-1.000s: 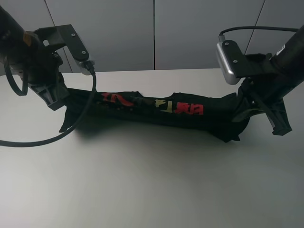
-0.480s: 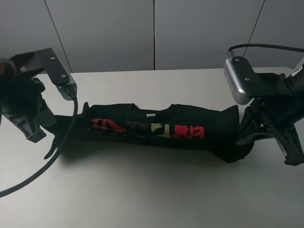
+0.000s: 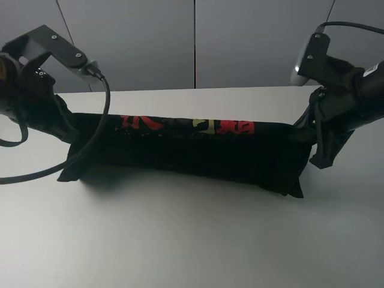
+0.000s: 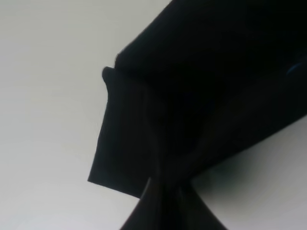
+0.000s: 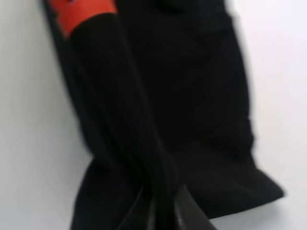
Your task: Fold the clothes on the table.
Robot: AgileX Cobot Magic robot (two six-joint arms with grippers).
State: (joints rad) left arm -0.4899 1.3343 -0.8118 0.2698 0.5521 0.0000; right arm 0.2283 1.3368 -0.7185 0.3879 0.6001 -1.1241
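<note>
Grey wall panels [image 3: 138,42] behind, white tabletop [image 3: 180,240] below: black T-shirt [image 3: 180,150] hangs as one long band running side to side, lower edge resting on the tabletop, left fingers [image 4: 142,214] pinching one end, right fingers [image 5: 192,218] the other, so neither arm's nearer

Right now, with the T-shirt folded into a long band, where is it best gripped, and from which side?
Probably at the top corners of its two short ends, each from its own outer side. The T-shirt is a long band hanging toward the table; the left gripper and right gripper pinch there, jaws shut on bunched cloth.
</note>
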